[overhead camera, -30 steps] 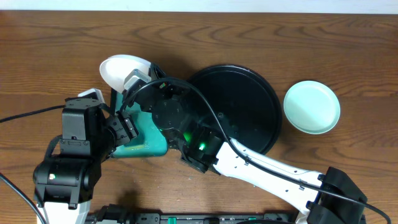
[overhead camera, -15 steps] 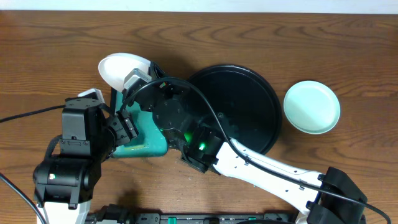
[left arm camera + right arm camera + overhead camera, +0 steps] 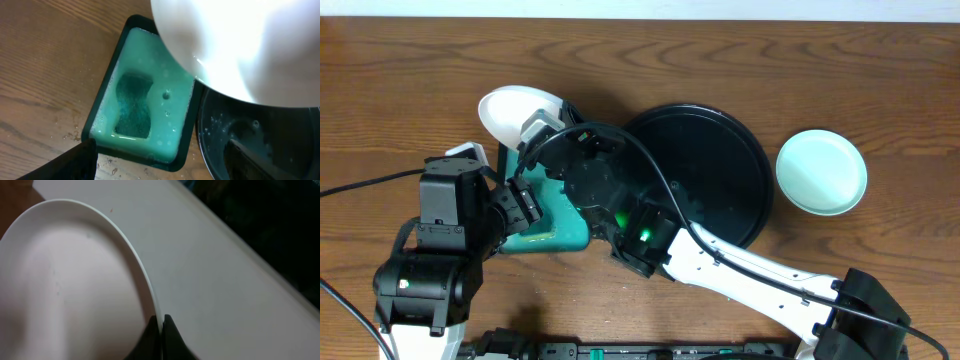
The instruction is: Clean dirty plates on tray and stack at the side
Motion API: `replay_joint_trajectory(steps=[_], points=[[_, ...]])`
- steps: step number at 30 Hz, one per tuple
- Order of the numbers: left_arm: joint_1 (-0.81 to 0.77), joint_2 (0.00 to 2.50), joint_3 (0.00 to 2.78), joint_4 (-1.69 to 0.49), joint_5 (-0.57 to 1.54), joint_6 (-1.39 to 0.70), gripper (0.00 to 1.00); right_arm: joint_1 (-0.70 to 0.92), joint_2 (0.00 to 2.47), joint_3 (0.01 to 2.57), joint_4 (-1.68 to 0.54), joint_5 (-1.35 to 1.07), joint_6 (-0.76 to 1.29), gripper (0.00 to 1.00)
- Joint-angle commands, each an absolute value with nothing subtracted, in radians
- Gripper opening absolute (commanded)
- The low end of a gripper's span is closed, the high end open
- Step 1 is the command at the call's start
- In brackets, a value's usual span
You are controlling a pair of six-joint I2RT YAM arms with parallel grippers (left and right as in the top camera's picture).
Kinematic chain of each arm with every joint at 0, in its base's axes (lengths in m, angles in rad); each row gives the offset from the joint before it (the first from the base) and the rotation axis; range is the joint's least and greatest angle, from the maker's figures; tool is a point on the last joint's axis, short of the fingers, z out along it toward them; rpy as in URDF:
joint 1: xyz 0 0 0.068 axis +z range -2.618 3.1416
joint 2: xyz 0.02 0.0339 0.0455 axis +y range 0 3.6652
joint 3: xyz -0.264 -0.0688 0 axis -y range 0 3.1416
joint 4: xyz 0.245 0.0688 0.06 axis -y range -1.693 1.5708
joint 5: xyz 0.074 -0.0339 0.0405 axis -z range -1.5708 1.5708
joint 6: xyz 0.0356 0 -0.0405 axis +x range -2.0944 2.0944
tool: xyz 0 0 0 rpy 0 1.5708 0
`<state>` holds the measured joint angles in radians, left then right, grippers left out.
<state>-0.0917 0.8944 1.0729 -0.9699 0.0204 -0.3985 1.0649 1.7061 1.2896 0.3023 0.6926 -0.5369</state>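
A white plate (image 3: 515, 110) hangs tilted over the far end of the teal rectangular tray (image 3: 555, 225). My right gripper (image 3: 546, 121) is shut on its rim. In the right wrist view the plate (image 3: 65, 280) has its thin edge pinched between the black fingertips of that gripper (image 3: 161, 325). The left wrist view has the plate (image 3: 235, 45) filling the top right. My left gripper (image 3: 160, 167) is open and empty above the teal tray's near edge. The round black tray (image 3: 705, 175) lies bare beside it. A pale teal plate (image 3: 822, 172) rests on the table to the right.
The teal tray (image 3: 107, 102) holds soapy liquid and a dark teal sponge (image 3: 134, 105). Water drops speckle the wooden table (image 3: 45, 65) and the black tray (image 3: 220, 145). Both arms crowd the middle left of the table, and the right arm (image 3: 740, 265) crosses the black tray's near rim.
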Motion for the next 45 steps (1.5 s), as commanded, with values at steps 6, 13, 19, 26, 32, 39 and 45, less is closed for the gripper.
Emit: replay_joint_trajectory(steps=[6,13,19,26,32,39,45], points=[[-0.088,0.894,1.089,-0.973,0.019,-0.397,0.81,0.886,1.702,1.301,-0.049,0.389,0.173,0.01],[-0.088,0.894,1.089,-0.973,0.018,-0.397,0.81,0.635,1.674,1.302,-0.138,-0.458,0.326,0.01],[-0.088,0.894,1.089,-0.973,0.018,-0.397,0.81,0.308,1.568,1.302,-0.399,-0.344,0.506,0.01],[-0.088,0.894,1.089,-0.973,0.019,-0.397,0.81,-0.124,1.584,1.295,-0.778,-0.049,0.518,0.01],[-0.088,0.894,1.089,-0.973,0.019,-0.397,0.81,-0.414,1.715,1.219,-0.82,-0.012,0.5,0.01],[-0.088,0.894,1.089,-0.973,0.019,-0.397,0.81,-0.45,1.775,1.202,-0.803,-0.207,0.379,0.41],[-0.088,0.894,1.089,-0.973,0.019,-0.397,0.81,-0.343,1.59,1.203,-0.807,-0.402,0.289,0.43]])
